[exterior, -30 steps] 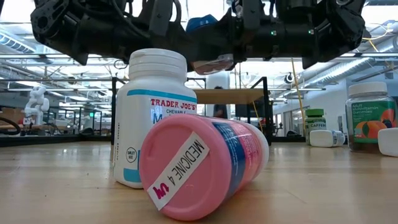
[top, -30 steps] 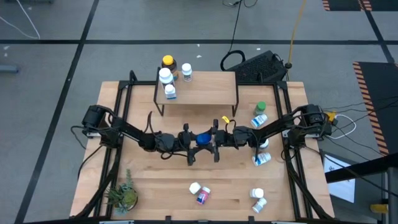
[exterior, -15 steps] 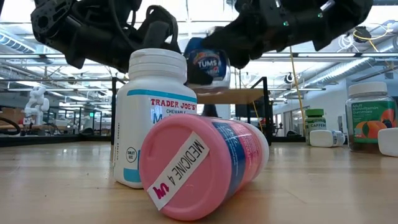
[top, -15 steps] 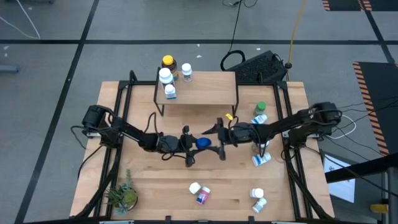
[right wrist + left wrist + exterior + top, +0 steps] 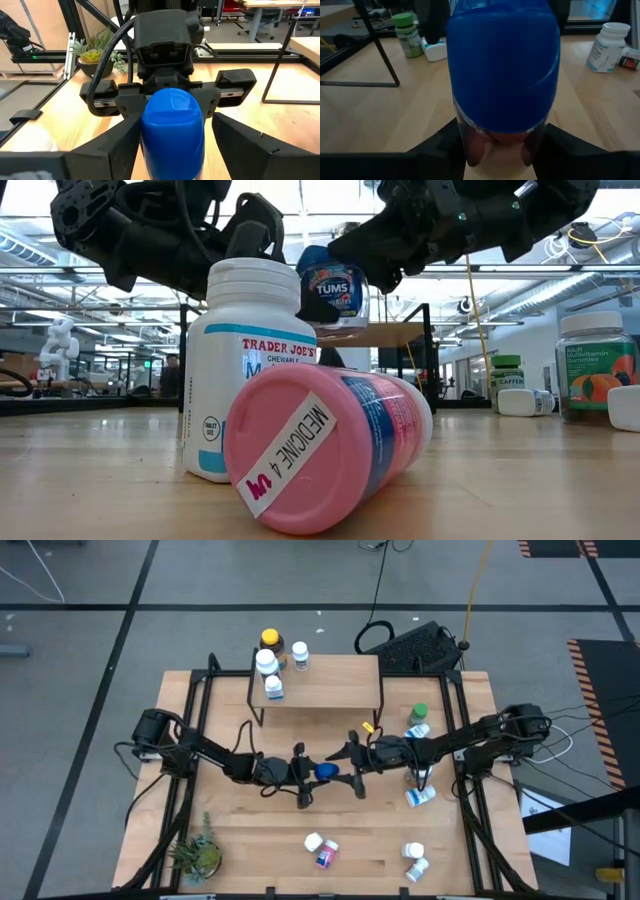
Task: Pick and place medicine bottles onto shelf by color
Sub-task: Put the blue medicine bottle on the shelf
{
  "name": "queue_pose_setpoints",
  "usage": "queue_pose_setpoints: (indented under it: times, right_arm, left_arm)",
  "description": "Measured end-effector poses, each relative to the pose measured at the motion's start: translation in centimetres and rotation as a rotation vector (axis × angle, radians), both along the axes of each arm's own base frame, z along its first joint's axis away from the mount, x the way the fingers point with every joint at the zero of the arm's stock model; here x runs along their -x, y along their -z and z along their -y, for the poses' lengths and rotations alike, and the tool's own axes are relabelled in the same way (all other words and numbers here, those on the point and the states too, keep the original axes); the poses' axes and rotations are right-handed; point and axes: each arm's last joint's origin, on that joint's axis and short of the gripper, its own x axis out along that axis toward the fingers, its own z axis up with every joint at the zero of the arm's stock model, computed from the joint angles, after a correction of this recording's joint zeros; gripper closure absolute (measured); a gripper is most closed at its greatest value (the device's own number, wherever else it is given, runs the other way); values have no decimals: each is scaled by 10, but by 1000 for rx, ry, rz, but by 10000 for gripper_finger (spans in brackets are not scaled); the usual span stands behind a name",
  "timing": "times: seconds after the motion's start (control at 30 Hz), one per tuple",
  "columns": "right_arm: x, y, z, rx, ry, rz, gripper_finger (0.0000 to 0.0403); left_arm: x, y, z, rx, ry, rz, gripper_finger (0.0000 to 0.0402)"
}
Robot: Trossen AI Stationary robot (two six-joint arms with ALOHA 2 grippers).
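A blue Tums medicine bottle (image 5: 325, 771) hangs above the table's middle, about upright, with my left gripper (image 5: 310, 773) shut on it. My right gripper (image 5: 352, 766) faces it from the table's right and is open. Its two fingers (image 5: 118, 145) stand on either side of the bottle's blue cap end (image 5: 172, 122); I cannot tell whether they touch it. The shelf (image 5: 330, 680) stands beyond, with white bottles (image 5: 266, 663) at its left end and an amber yellow-capped one (image 5: 270, 640) at its far left corner. My left gripper pinches the blue bottle between its two fingers (image 5: 465, 150) at the clear end (image 5: 502, 137), where reddish tablets show. The fingers come about level from the table's left and lie across the bottle. The bottle is lifted clear, its cap end pointing up.
Loose bottles lie on the table's right: a green-capped one (image 5: 418, 713) and white ones (image 5: 420, 795), (image 5: 414, 860). Near the front edge are a white bottle (image 5: 250, 370) and a pink-capped one on its side (image 5: 320, 450). A potted plant (image 5: 197, 855) stands front left.
My right gripper has drawn back a little toward the table's right edge and has tipped more level. My left gripper has tipped with the blue bottle. In the low view the bottle now hangs lower, with its label in sight.
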Motion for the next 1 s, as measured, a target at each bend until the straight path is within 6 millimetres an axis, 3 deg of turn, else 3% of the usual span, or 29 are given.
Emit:
queue_pose_setpoints:
  times: [0.63,1.0]
  right_arm:
    - [-4,-3,-2,-10,-39,-56,230]
    - [-6,-8,6,11,27,0,225]
  left_arm:
    - [0,0,0,23,-12,7,224]
    - [3,7,-5,14,-147,-63,102]
